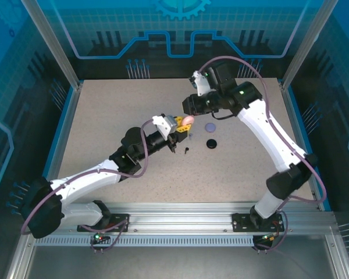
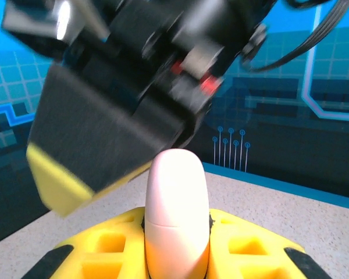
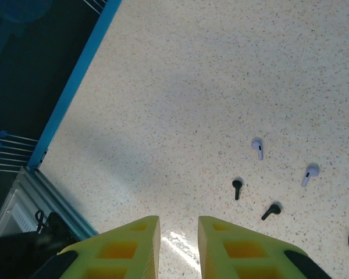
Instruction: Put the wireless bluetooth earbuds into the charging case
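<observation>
Tabletop (image 1: 104, 116) speckled, fenced by blue trim and clear walls on left, far and right sides; metal rail (image 1: 180, 224) along near edge by arm bases. Lots of bare surface on left half and toward far wall. Tighter at centre, with both arms meeting there. From right wrist view, blue table edge (image 3: 75, 75) off to left, well apart from fingertips, with open floor between.

Left gripper (image 1: 182, 124) clenched on pale pink charging case (image 2: 177, 215), pinched edge-on between yellow left fingers (image 2: 104, 244). Right gripper (image 3: 178, 238) close over top of that case; touching or not, cannot tell. Its yellow prongs parted by a narrow gap, bare table showing through.

Earbuds down on table, beyond right gripper's fingertips and off to their right, well apart from them: lavender earbud (image 3: 257, 146), second lavender earbud (image 3: 310, 173), black earbud (image 3: 237, 187), second black earbud (image 3: 271, 210). Black pair nearer the prongs, lavender pair farther out.

Lavender case (image 1: 209, 127) and black case (image 1: 211, 143) flat on table just right of left gripper, apart from each other.
</observation>
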